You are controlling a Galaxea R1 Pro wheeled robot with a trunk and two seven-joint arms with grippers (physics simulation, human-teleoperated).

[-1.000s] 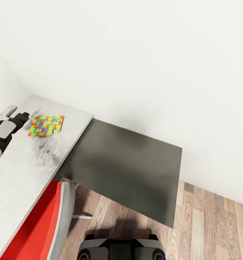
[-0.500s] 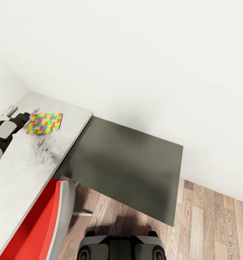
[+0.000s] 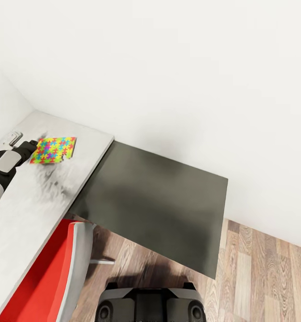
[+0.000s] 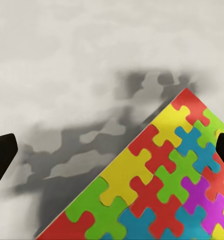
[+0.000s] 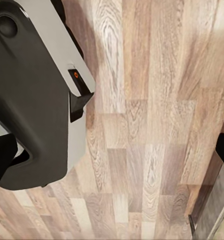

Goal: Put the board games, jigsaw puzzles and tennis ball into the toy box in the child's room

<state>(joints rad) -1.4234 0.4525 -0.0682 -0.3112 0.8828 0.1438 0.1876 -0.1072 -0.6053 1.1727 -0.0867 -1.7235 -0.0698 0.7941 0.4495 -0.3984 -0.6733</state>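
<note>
One jigsaw puzzle, a thin square of bright interlocking pieces, lies near the far end of the pale grey table. My left gripper hovers right at the puzzle's left edge. In the left wrist view the jigsaw puzzle spreads under the open left gripper, whose dark fingertips stand wide apart with nothing held. My right gripper is open too, hanging over the wood floor beside the robot's base.
A lower dark-topped cabinet adjoins the table on the right, against the white wall. A red chair stands at the table's front edge. A small light grey part of my left arm shows over the table by the left wall. Wood floor lies open at the right.
The head view has drifted a little. My left gripper has edged closer to the puzzle's left edge; the puzzle has stayed on the table.
</note>
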